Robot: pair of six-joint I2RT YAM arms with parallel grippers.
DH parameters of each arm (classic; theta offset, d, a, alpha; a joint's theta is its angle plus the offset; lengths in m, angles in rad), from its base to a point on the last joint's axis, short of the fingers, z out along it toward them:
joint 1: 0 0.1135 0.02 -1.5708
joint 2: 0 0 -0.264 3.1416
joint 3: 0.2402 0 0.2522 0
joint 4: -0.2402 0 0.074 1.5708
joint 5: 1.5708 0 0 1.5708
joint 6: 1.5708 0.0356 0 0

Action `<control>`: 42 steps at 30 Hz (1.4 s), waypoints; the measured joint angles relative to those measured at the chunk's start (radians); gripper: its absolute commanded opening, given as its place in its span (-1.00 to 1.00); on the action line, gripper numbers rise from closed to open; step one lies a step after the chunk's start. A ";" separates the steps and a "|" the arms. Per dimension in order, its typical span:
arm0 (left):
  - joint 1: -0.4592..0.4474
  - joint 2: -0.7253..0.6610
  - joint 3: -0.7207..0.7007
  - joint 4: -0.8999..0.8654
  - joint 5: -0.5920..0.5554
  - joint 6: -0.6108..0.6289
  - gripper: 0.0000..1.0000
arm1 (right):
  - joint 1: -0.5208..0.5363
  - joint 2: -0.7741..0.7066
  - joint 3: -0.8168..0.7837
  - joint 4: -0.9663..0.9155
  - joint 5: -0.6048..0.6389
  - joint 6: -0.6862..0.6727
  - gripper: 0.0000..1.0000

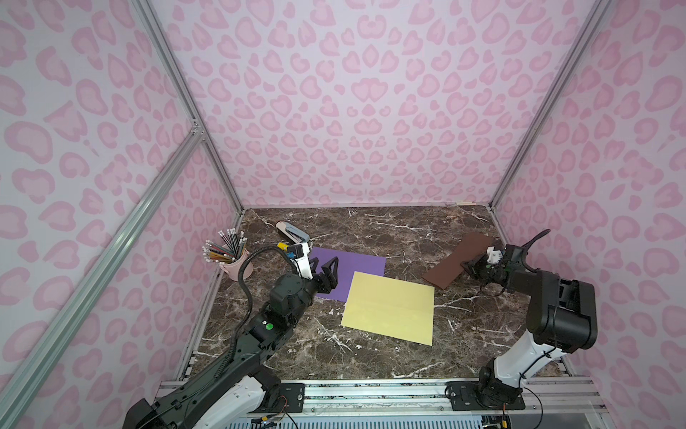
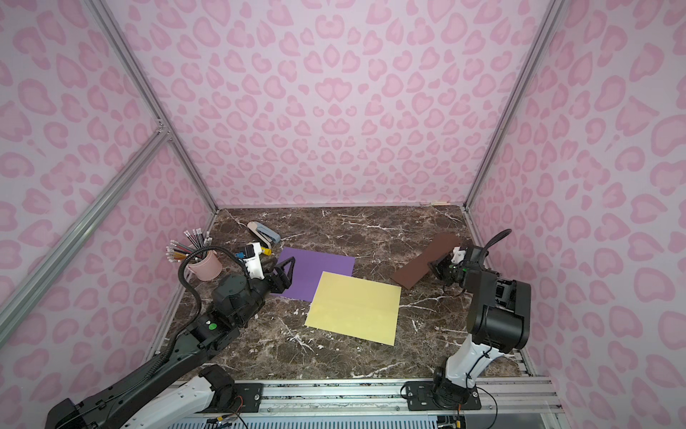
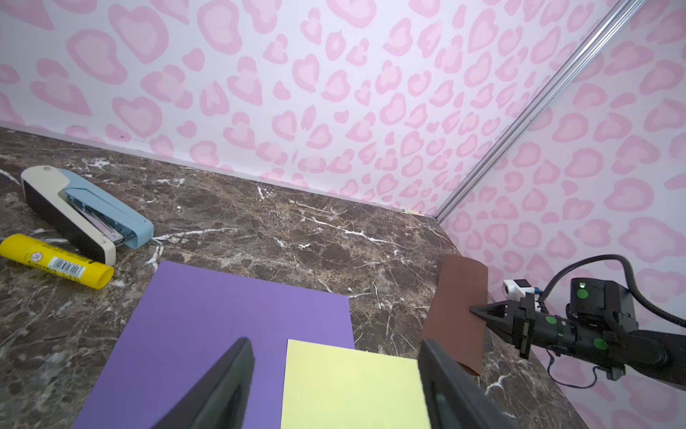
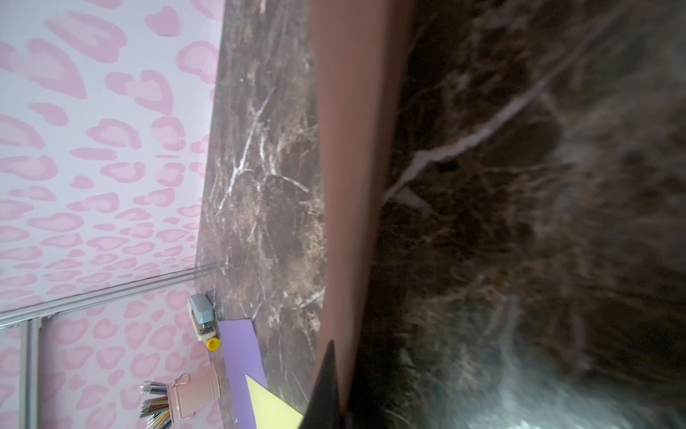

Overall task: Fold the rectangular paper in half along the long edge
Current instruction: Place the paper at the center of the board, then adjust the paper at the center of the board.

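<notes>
Jaws of the right gripper [image 1: 464, 266] stand drawn almost together on one long edge of the brown paper [image 1: 447, 270], a long narrow strip. In the left wrist view the fingertips of the right gripper [image 3: 473, 309] meet as a single point on that edge, about midway along the strip. From the right wrist view the brown paper [image 4: 352, 185] runs straight out ahead of the tool, past one black finger [image 4: 326, 375], and is raised off the marble table [image 1: 371, 356] with shadow under it. Its end on the side of the yellow paper [image 1: 389, 308] looks to lie on the table. The left gripper [image 1: 326, 262] hangs with its jaws spread wide and nothing between them. Directly beneath it lies the purple paper [image 1: 356, 265], flat on the table; whether a fingertip touches the sheet cannot be told. Just ahead of its fingertips a corner of the yellow paper overlaps the purple sheet, and a faint straight line crosses the yellow sheet's middle. Beyond the left gripper and off to its outer side lie a stapler [image 1: 291, 231] and a yellow glue stick [image 3: 55, 260], just beside each other. A pink cup of pencils [image 1: 239, 265] stands behind it, beside the arm's cable. The two tools are well apart, with the yellow paper lying between them.
</notes>
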 measured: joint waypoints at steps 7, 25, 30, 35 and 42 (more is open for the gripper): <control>-0.001 -0.047 -0.100 0.021 0.032 -0.067 0.35 | -0.038 -0.202 -0.041 -0.154 0.118 -0.016 -0.09; -0.198 0.349 -0.083 0.083 0.192 -0.141 -0.92 | 0.789 -0.014 0.205 -0.323 0.322 -0.204 -1.00; -0.265 0.550 0.007 0.069 0.247 -0.141 -0.92 | 0.864 0.123 0.309 -0.373 0.425 -0.261 -1.00; -0.306 0.688 0.072 0.040 0.270 -0.148 -0.92 | 0.864 0.149 0.306 -0.390 0.505 -0.285 -1.00; -0.309 0.793 0.131 -0.011 0.269 -0.168 -0.92 | 0.865 0.084 0.194 -0.309 0.543 -0.291 -1.00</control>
